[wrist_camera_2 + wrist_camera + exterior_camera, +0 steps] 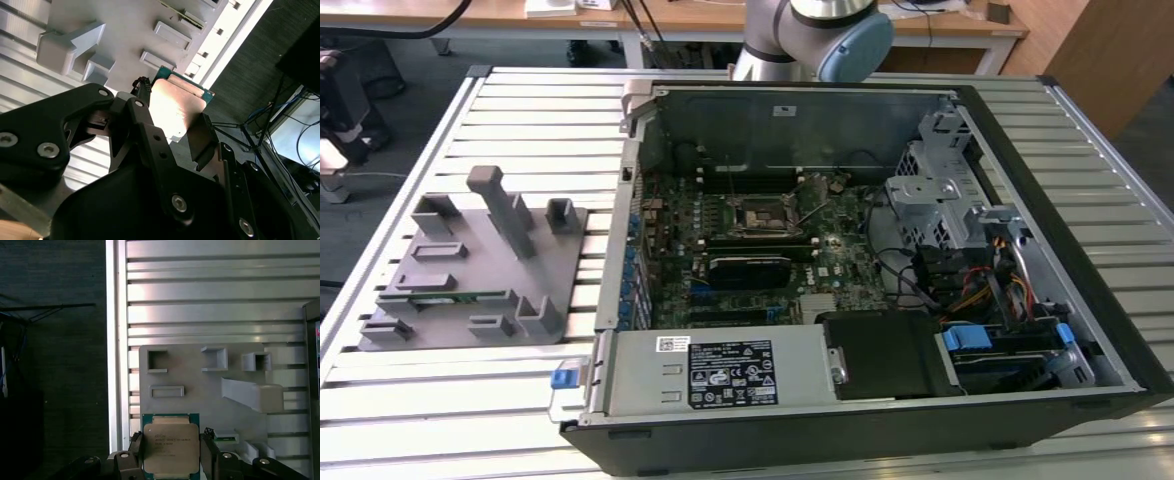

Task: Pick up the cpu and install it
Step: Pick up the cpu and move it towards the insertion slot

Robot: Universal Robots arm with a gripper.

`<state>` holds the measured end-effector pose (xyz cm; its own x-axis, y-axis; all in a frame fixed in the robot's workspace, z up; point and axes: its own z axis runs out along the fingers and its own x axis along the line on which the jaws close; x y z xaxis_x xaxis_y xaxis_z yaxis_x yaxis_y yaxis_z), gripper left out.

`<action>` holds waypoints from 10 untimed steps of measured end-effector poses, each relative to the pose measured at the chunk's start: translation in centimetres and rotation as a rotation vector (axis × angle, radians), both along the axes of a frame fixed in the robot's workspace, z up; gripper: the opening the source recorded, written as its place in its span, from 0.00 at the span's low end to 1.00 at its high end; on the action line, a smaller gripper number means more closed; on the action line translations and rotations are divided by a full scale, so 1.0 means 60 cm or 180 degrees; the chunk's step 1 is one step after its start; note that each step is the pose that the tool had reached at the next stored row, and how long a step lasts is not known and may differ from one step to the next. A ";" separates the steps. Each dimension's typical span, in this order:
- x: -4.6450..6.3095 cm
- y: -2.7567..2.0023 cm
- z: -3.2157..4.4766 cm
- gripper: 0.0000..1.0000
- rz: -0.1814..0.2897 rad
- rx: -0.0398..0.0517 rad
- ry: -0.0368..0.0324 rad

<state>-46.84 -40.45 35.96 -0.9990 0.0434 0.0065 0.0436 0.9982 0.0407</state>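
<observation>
The cpu (pixel 171 447) is a flat square chip with a silver-grey metal top and a green edge. My gripper (pixel 171 454) is shut on it, one black finger (pixel 134 452) pressing on each of two opposite sides. In the second wrist view the cpu (pixel 177 107) catches bright light between the gripper (pixel 172 127) fingers (pixel 202 140). It hangs well above the grey fixture plate (pixel 200 385). In the exterior view the black socket frame (pixel 754 215) sits on the motherboard inside the open computer case (pixel 881 400).
The grey fixture plate (pixel 467 270) with raised pockets and posts lies on the slatted metal table (pixel 520 110), to the case's left in the exterior view. A green memory stick (pixel 447 296) rests in it. The arm's base (pixel 807 40) stands behind the case. Drive cages and cables fill the case's right side.
</observation>
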 end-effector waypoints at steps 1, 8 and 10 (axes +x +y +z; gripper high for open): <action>0.000 0.0000 0.001 0.54 0.0000 0.0000 0.0000; 0.000 0.0001 0.007 0.54 0.0000 0.0000 0.0001; 0.000 0.0003 0.010 0.54 0.0000 0.0000 0.0000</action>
